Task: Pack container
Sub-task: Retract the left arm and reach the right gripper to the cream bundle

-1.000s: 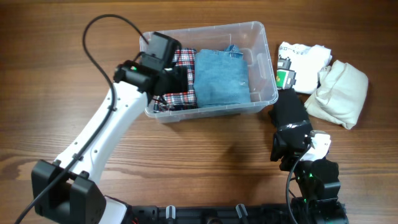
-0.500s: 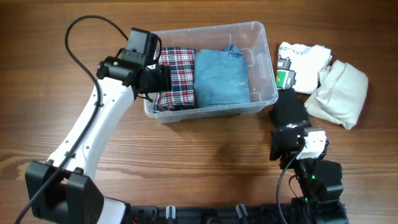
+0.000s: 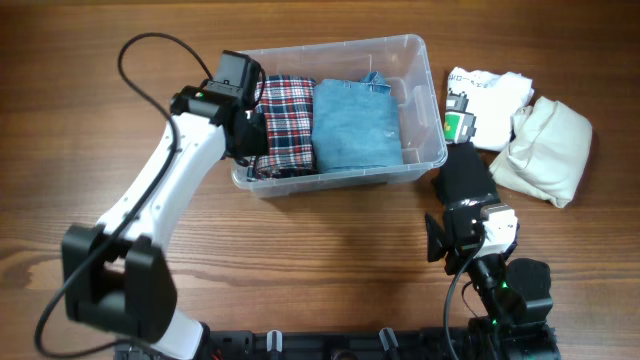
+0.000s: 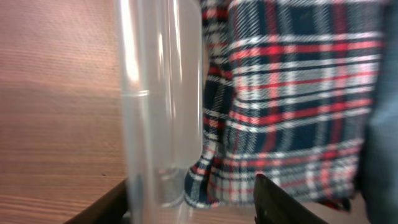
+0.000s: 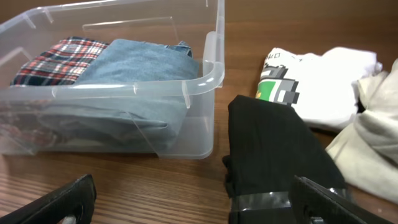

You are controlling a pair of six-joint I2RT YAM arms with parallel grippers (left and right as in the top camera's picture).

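Plaid shirt (image 3: 285, 125) and jeans (image 3: 355, 125) lie in the container (image 3: 340, 45). Left end effector (image 4: 193, 204), wide, hovers at its wall; right end effector (image 5: 193, 200), wide, should next grip the black garment (image 5: 273, 149).

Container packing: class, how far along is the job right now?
Done: plaid shirt and denim lie folded in the container. In hand: nothing; the left tool sits open at its plaid-side wall, the right tool hangs open near the black garment. Left: black garment, white T-shirt and cream bundle, all on the table.
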